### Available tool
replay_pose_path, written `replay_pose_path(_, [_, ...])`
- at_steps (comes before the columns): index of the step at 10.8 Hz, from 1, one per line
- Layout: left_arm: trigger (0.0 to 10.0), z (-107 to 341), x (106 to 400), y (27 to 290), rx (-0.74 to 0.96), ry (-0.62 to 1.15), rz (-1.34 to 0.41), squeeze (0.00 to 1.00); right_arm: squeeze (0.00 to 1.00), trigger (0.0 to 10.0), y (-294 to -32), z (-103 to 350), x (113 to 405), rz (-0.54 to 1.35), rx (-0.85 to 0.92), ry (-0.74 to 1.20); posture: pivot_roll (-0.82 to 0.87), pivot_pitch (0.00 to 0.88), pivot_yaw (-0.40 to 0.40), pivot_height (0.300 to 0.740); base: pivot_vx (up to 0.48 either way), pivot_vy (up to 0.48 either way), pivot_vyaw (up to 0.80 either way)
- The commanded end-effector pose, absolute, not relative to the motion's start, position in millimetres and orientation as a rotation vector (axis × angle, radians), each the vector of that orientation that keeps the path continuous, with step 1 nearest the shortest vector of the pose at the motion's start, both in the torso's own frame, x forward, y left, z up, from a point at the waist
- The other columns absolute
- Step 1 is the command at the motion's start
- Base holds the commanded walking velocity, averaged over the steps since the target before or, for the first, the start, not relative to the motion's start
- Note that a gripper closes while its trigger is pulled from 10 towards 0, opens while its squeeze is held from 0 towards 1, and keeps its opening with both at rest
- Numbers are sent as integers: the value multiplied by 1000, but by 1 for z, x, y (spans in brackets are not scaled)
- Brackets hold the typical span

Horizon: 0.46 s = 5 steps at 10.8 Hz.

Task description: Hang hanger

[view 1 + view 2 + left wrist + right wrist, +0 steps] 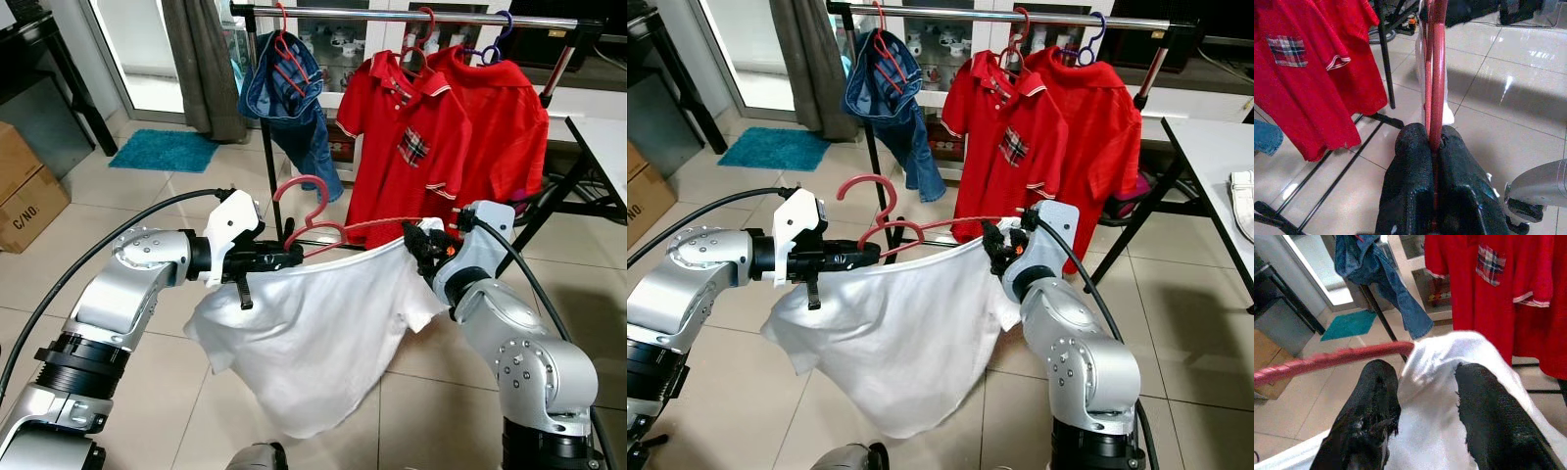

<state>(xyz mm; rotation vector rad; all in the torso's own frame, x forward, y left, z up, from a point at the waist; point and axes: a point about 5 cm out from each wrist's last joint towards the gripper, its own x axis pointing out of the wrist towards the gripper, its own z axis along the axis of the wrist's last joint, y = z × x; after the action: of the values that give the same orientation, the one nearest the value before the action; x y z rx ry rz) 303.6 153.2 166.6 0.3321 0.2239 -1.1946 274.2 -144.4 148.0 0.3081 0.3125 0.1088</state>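
**Operator:** What have the grippers got?

**Observer:** Your left gripper (pixel 1432 147) is clamped tight on the red hanger (pixel 312 217); the wrist view shows the bar pinched between both black fingers (pixel 1409 171). Your right gripper (pixel 1425 396) sits at the hanger's other end with its fingers spread, one each side of a fold of the white shirt (pixel 313 333). Whether they are actually squeezing the cloth, you can't tell from that view.

**Operator:** And the hanger, where is it against the clothes rack?

**Observer:** It is in front of the clothes rack (pixel 411 15) and well below its top rail, held level between your two grippers, hook up. The white shirt drapes from it, hanging down between your arms. On the rail hang a blue denim garment (pixel 292 93) at the left end and two red polo shirts (pixel 411 147) side by side to its right. A teal mat (pixel 165 150) lies on the tiles left of the rack, near a grey curtain (pixel 201 59).
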Motion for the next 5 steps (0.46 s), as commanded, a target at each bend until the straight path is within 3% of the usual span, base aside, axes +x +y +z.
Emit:
replay_pose_path(1, [0, 179, 305, 152, 351, 177, -1203, 0, 0, 1098, -147, 149, 276, 98, 302, 305, 38, 29, 57, 740, 0, 0, 0])
replay_pose_path(3, [0, 178, 306, 152, 353, 177, -1202, 0, 0, 1059, -148, 149, 276, 97, 300, 304, 39, 25, 58, 740, 0, 0, 0])
replay_pose_path(5, [0, 178, 306, 153, 355, 178, -1201, 0, 0, 235, -147, 148, 276, 104, 293, 301, 36, 16, 56, 740, 0, 0, 0])
